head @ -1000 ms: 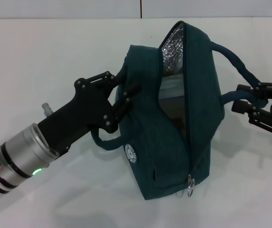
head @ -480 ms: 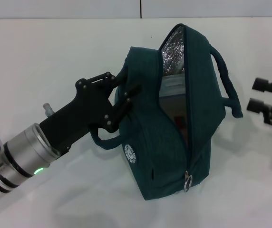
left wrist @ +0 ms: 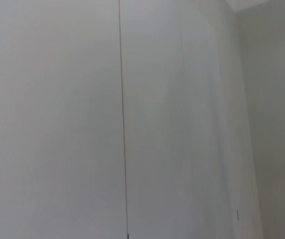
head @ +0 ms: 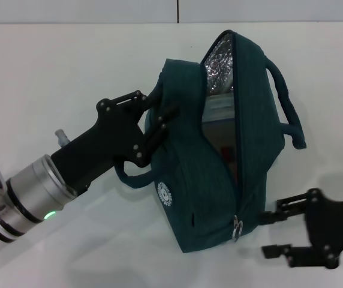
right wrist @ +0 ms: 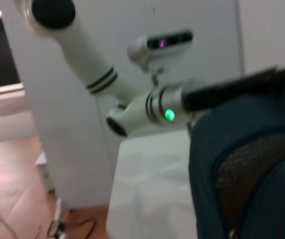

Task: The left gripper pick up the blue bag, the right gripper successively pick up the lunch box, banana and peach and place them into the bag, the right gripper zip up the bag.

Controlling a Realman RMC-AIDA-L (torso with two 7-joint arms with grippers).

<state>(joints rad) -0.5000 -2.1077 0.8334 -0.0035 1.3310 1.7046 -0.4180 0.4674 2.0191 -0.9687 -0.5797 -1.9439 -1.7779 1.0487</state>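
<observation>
- Moved since the earlier frames: right hand (head: pixel 274 234), from beside the far handle down to the near end of the blue bag (head: pixel 219 156), fingers spread.
- Left hand (head: pixel 153 123): pinching the bag's side, holding it tilted on the desk (head: pixel 51 66).
- Zipper pull (head: pixel 237 229): just beside the right fingertips, untouched.
- Advice: centre the pull between the fingers, pinch, draw along the track.

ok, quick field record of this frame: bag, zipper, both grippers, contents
blue bag: resting on the table, tilted
zipper: open, foil lining showing; ring pull at the low end
left gripper: shut on the bag's left side
right gripper: open, low, right of the ring pull, not touching
contents: something inside, not identifiable
table: white
</observation>
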